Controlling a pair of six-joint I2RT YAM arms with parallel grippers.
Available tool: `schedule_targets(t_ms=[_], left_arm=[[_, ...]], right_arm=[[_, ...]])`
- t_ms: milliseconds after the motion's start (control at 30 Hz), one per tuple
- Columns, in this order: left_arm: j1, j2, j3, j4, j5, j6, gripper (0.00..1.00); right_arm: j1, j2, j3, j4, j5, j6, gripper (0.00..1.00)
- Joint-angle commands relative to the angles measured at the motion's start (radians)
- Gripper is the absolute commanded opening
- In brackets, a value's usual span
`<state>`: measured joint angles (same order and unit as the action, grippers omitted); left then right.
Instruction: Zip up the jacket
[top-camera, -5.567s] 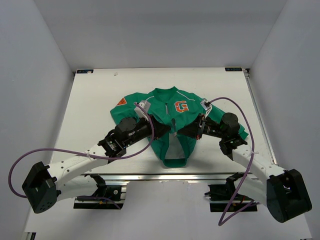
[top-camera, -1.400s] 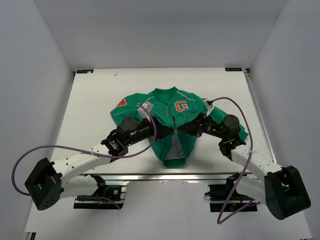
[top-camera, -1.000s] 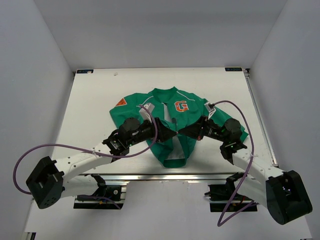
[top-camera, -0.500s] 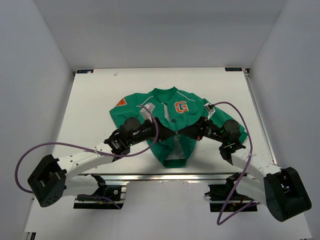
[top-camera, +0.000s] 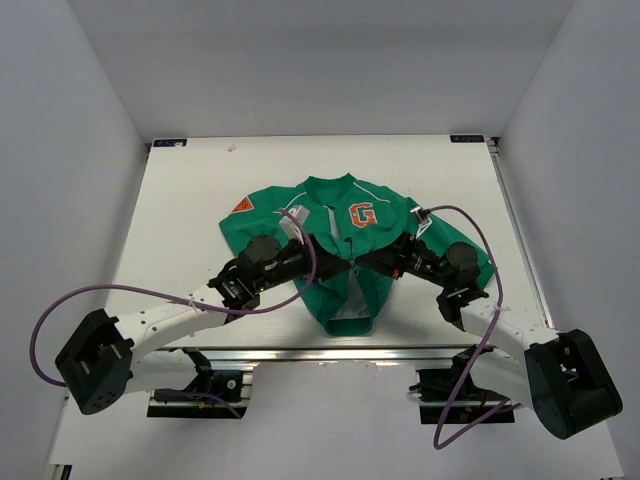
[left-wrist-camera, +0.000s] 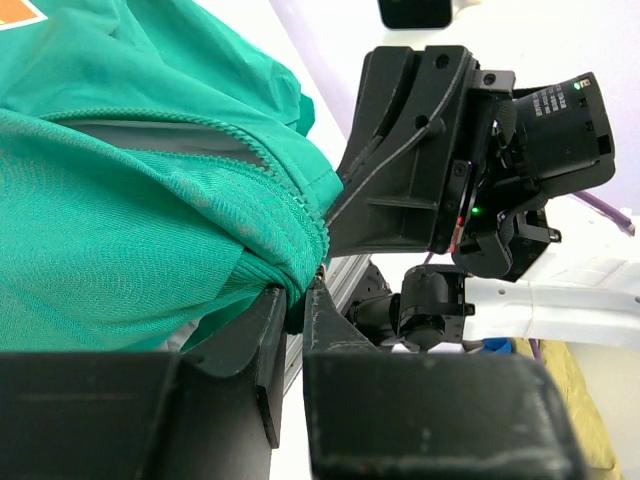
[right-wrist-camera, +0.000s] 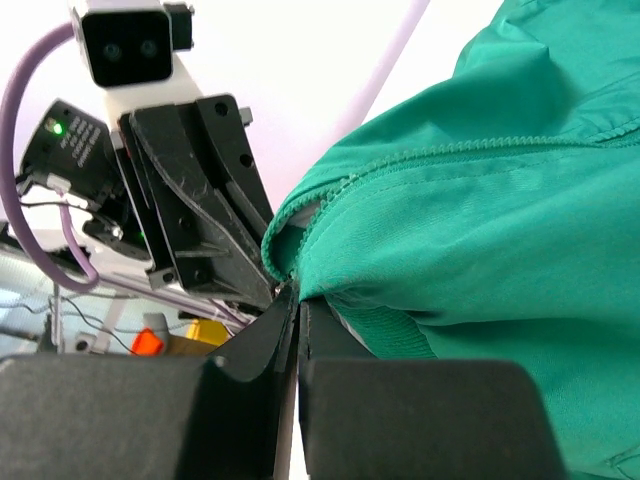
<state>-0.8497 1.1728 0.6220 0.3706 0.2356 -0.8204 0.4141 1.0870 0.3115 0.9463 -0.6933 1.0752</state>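
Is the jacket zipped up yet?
Open at the lower front: the jacket shows grey lining between its parted edges near the hem.

Super tight in here: left gripper (top-camera: 345, 262) and right gripper (top-camera: 358, 262) sit nearly tip to tip, so each blocks the path straight ahead of the other's fingers. Bunched jacket (top-camera: 330, 205) crowds alongside them. Bare table (top-camera: 180, 200) lies off each gripper's outer side.

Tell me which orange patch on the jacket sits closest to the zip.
The orange "G" patch on the jacket's chest: it lies right beside the zip, while the orange triangle patch sits out on a sleeve, far from it.
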Motion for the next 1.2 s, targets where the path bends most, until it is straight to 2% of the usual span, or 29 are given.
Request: schedule_targets(t_ms=[0,500,767,800,900,933,967,1000,1033,1100,1167], left_arm=[[-0.002,0.007,0.004,-0.004,0.077,0.013,0.0],[-0.003,-0.01,-0.001,-0.131,0.099,0.05,0.0],[0.0,0.025,0.002,-0.084,0.031,-0.025,0.0],[0.001,0.034,0.002,-0.072,0.022,-0.04,0.0],[0.009,0.077,-0.007,0.006,0.022,-0.104,0.0],[0.009,0.085,-0.024,0.06,0.027,-0.118,0.0],[0.011,0.096,-0.031,0.08,0.028,-0.147,0.0],[0.011,0.099,-0.037,0.096,0.03,-0.158,0.0],[0.009,0.099,-0.047,0.102,0.03,-0.167,0.0],[0.011,0.094,-0.054,0.103,0.027,-0.18,0.0],[0.011,0.084,-0.068,0.106,0.021,-0.187,0.0]], right_arm=[[0.003,0.005,0.006,0.129,0.077,0.04,0.0],[0.002,0.027,0.078,0.109,0.106,0.039,0.0],[0.003,0.005,0.087,-0.13,0.066,-0.06,0.02],[0.003,0.002,0.078,-0.148,0.06,-0.061,0.05],[0.003,-0.01,0.049,-0.17,0.037,-0.061,0.27],[0.002,-0.015,0.047,-0.19,0.032,-0.076,0.38],[0.003,-0.025,0.046,-0.211,0.034,-0.084,0.43],[0.003,-0.032,0.041,-0.225,0.032,-0.095,0.55],[0.003,-0.047,0.038,-0.253,0.035,-0.104,0.62],[0.003,-0.068,0.032,-0.291,0.04,-0.122,0.89],[0.003,-0.108,0.028,-0.375,0.067,-0.155,0.89]])
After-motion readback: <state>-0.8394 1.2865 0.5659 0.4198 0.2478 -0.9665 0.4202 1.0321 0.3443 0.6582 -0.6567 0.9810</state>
